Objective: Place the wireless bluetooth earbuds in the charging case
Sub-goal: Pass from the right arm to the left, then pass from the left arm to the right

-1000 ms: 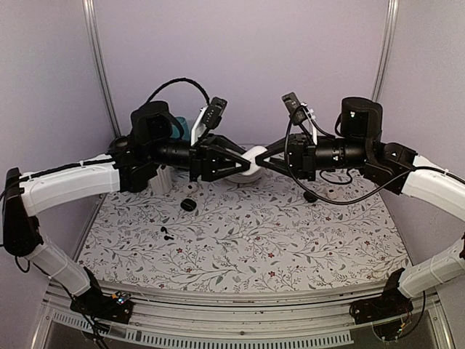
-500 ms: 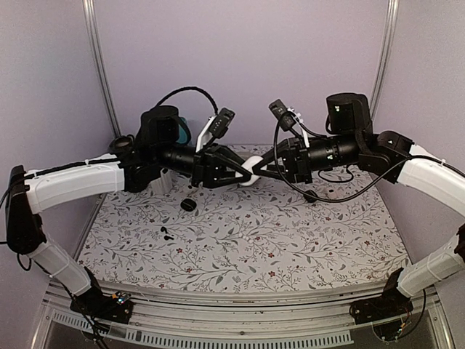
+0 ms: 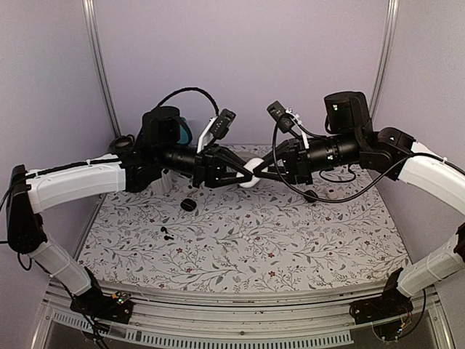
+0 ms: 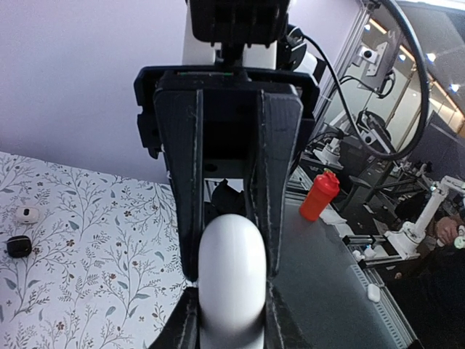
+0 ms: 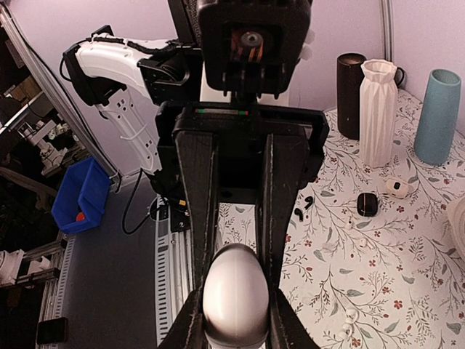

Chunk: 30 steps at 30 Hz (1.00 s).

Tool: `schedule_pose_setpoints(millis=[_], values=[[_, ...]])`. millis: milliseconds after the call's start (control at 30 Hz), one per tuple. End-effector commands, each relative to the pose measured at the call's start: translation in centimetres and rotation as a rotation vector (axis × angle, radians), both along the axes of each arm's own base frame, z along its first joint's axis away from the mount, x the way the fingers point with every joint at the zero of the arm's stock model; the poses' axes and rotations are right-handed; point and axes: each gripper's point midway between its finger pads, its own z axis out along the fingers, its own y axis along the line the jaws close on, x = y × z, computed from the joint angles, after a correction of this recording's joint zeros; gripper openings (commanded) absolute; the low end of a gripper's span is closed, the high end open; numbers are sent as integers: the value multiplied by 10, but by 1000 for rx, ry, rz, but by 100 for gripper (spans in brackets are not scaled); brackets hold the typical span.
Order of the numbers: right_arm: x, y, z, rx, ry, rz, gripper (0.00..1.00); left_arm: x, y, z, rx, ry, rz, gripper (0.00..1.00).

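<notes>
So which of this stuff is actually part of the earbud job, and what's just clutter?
Job: white charging case, held between left claw and right claw; black earbuds; pale earbuds; small black case; small white case.
Clutter: white vase; teal vase; black cylinder; red bottle.

2 arms: the left arm (image 3: 73, 183) and right arm (image 3: 434, 182) have glossy white shells on the long links and matte black joints and wrists. thin black cables (image 3: 182, 90) loop at upper centre. black fingers (image 4: 280, 174) have pale dotted edges.
</notes>
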Motion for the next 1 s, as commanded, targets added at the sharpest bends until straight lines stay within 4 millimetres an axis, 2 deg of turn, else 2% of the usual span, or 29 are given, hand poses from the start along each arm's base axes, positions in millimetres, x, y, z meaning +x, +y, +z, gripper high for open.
schedule_pose_setpoints(millis=[0,33,133,167,233,333,433,500,667,733,967], values=[[10,-3,-11,-54,-10,-45,3,-5,2,7,-26,-1,-36,4],[12,-3,-11,-53,-12,-50,3,-5,2,7,-28,2,-37,0],[16,-1,-8,-33,-17,-74,5,-4,2,7,-44,21,-29,0],[19,0,-6,-21,-22,-86,9,-3,2,8,-55,32,-23,0],[23,0,-1,18,-29,-116,32,0,3,12,-83,55,2,0],[29,-2,11,107,-31,-171,56,8,6,23,-155,103,60,0],[36,-10,17,226,-13,-252,71,23,11,34,-236,175,151,0],[39,-19,24,333,5,-317,76,31,17,42,-297,225,197,0],[45,-37,27,559,94,-408,78,45,40,66,-501,311,291,0],[48,-31,23,586,145,-403,76,48,42,69,-540,341,298,0],[47,-12,32,637,150,-408,69,52,36,68,-562,387,293,0]])
